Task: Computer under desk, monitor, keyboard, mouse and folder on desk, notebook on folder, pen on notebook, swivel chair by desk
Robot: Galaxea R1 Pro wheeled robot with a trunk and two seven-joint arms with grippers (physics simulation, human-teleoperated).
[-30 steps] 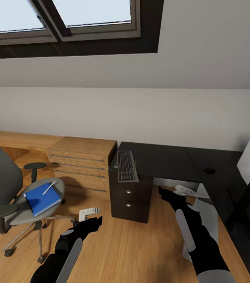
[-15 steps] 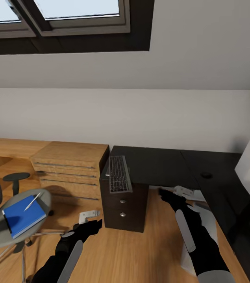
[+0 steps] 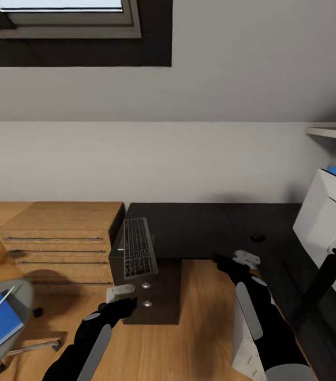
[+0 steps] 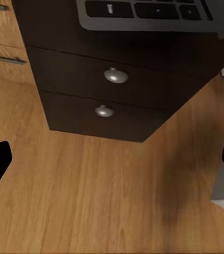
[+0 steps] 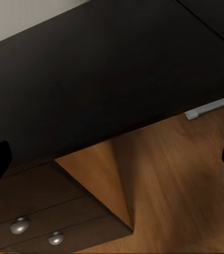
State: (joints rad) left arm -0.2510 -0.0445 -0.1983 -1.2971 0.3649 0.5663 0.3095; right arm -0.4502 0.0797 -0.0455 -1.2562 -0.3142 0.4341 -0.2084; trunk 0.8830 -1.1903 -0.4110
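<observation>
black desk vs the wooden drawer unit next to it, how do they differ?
The desk is glossy black; the wooden drawer unit is light wood. The desk's drawers have round silver knobs, the unit's have long bar handles. The desk carries the keyboard; the unit's top is bare. Both stand on the wood floor against the grey wall.

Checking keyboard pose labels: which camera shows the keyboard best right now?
Head view: the whole keyboard shows, lying on the left end of the desk above the drawers. The left wrist view catches just its near edge overhanging the desk front. The right wrist view gives desk top and drawers.
</observation>
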